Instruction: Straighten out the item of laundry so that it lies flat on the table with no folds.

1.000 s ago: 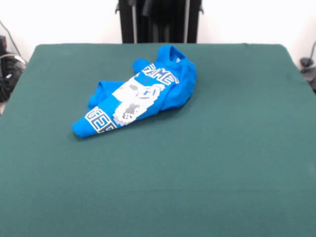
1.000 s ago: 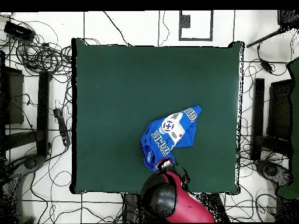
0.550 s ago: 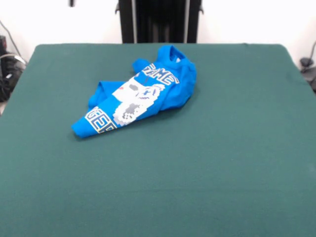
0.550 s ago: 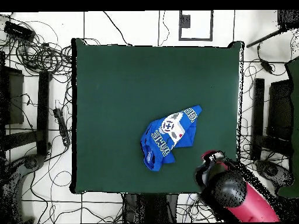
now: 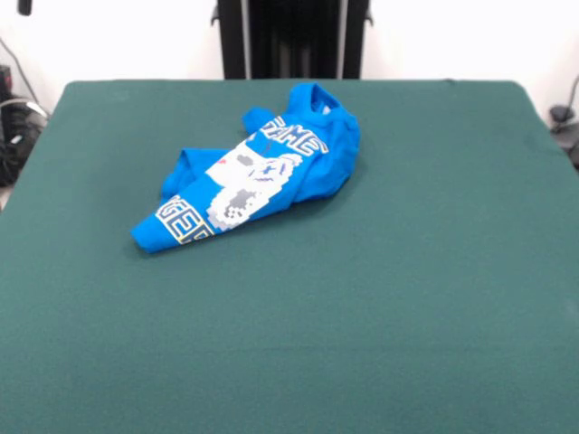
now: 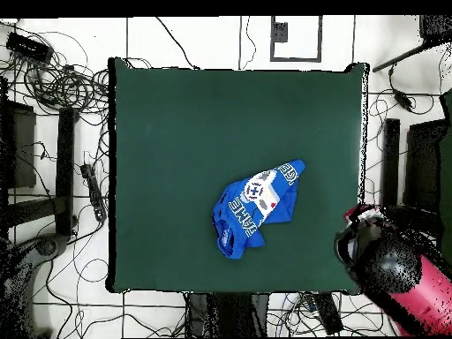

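A white floor strewn with black cables and stands surrounds the table [image 6: 177,124], whose dark green cloth is bare apart from the one garment. The item of laundry [image 5: 258,167], a bright blue T-shirt with white block lettering and a pixelated graphic, lies crumpled on the half of the table nearest the robot's base, a little off the table's centre, bunched into a long slanting heap with its sides folded under and one end tapering toward the table's middle. What has changed is the arm [image 6: 397,278]: a second ago its red and black bulk hung at the table's base-side edge just beside the shirt's nearer end, half a second ago it had swung away along that edge, and now it sits off the table's corner altogether, well apart from the shirt. The shirt has kept the same outline and the same folds through all of this, so the swing has done nothing to flatten it. The gripper [image 6: 353,243] shows only as a dark mass at the arm's end by the table's corner, and I cannot tell how it is set; it carries no cloth. By my reading the arm has simply cleared the view, and the straightening remains wholly to be done, since the sleeves and hem are tucked out of sight.
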